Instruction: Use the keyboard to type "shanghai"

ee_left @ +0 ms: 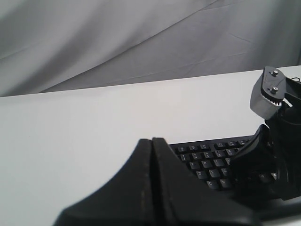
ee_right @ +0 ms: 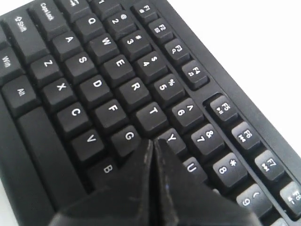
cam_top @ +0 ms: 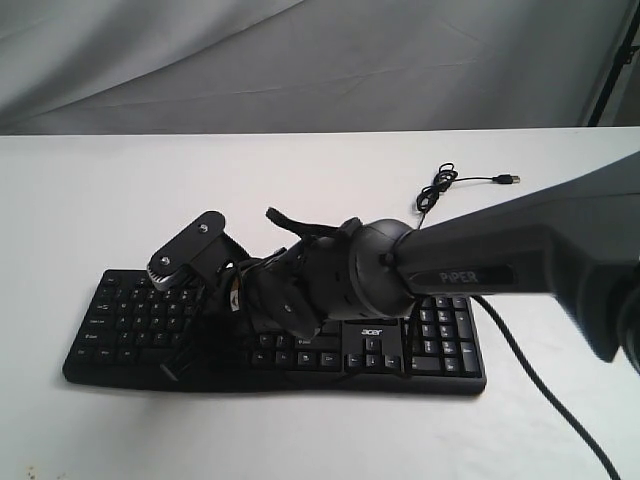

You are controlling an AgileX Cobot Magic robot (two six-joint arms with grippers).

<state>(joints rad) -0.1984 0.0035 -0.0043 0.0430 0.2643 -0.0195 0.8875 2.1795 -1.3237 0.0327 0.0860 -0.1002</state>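
The black keyboard with white legends lies across the white table. My right arm reaches in from the right, low over its left half. My right gripper is shut. In the right wrist view the keyboard fills the frame, and the shut right gripper points down between the G, Y, B and U keys, hiding the key under it. I cannot tell whether it touches. My left gripper is shut and empty, with the keyboard off to one side. Its place in the exterior view is not clear.
The keyboard's thin cable coils behind it and ends in a loose USB plug. A thick black arm cable trails over the table's front right. A grey cloth backdrop hangs behind the table.
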